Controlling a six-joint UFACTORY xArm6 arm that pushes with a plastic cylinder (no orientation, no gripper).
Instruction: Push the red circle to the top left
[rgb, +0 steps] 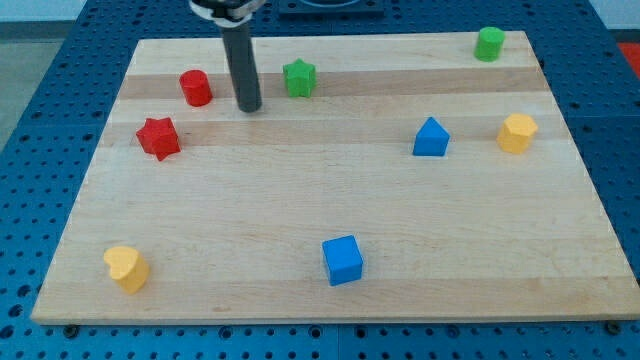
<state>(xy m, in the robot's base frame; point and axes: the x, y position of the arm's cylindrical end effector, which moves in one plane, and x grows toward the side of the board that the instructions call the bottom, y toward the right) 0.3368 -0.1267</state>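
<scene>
The red circle (196, 88) stands near the board's top left, on the wooden board (330, 290). My tip (249, 107) rests on the board just to the right of the red circle, a small gap apart, and left of the green star (299, 77). The red star (158, 137) lies below and left of the red circle.
A green circle (490, 43) sits at the top right. A blue triangle-like block (431, 137) and a yellow hexagon-like block (517, 132) are at the right. A blue cube (343, 260) is at the bottom middle, a yellow heart-like block (126, 268) at the bottom left.
</scene>
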